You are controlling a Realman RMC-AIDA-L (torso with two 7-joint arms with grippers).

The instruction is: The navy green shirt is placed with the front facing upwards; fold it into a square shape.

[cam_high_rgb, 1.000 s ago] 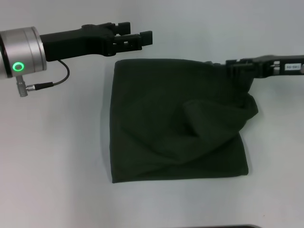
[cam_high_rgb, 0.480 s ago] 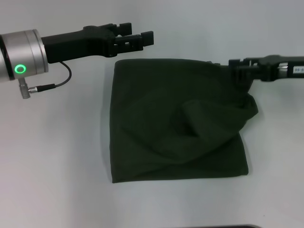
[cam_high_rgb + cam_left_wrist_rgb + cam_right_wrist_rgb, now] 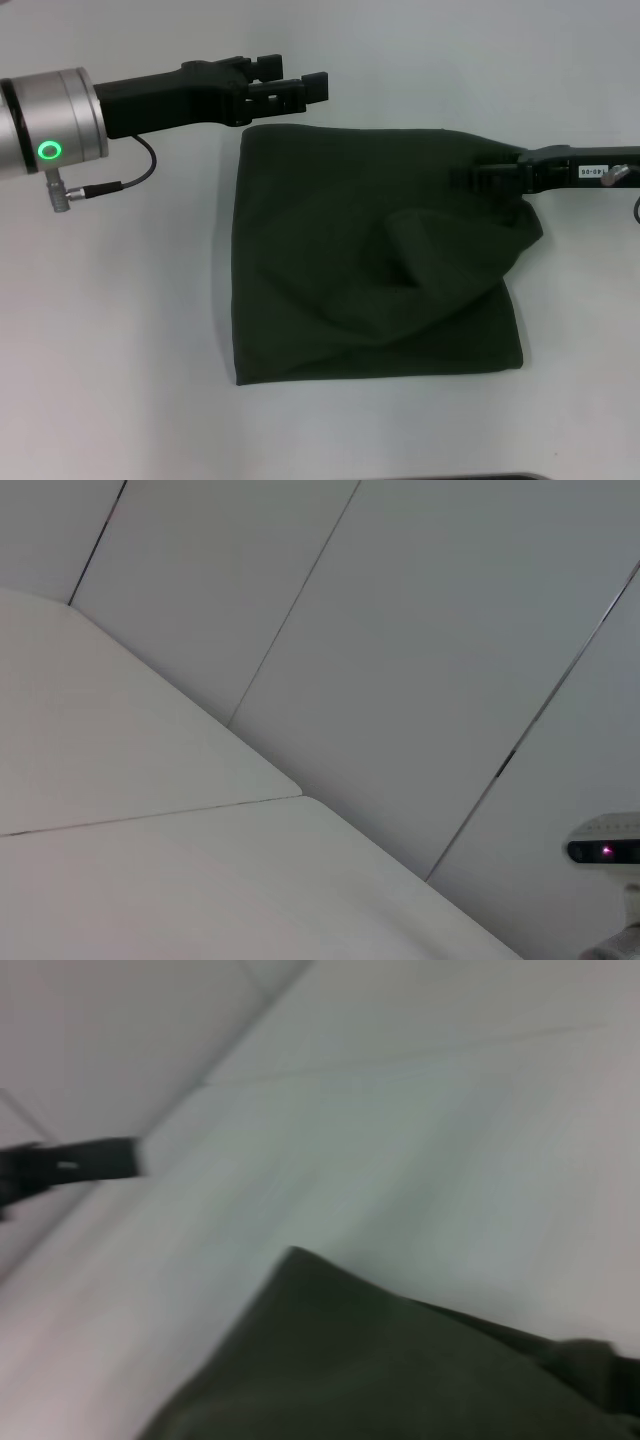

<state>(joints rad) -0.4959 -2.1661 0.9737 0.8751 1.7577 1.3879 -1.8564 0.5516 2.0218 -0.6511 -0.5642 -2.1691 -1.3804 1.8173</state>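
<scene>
Lying flat on the white table point(image 3: 120, 330), the navy green shirt point(image 3: 370, 260) is folded into a rough rectangle with only plain green cloth showing. Its far edge and left edge run fairly straight. A raised fold runs across its middle toward the right side, and the right edge bulges outward just below the far right corner. The near edge is straight, ending in a squared near-right corner.

The right gripper point(image 3: 462, 180) reaches in from the right of the shirt and sits over the cloth at the far right corner, its dark fingers low against the fabric. Whether they pinch the cloth or stand apart cannot be told. In the right wrist view the shirt's corner point(image 3: 330, 1360) shows as a dark green wedge on the table, blurred.

The left gripper point(image 3: 300, 87) hovers just beyond the shirt's far left corner, clear of the cloth, its two fingers parted with nothing between them. The left arm's silver wrist point(image 3: 50, 120) with a green light ring lies well to the left of the shirt. The left wrist view shows pale wall panels, table surface and a small camera device at the lower right.
</scene>
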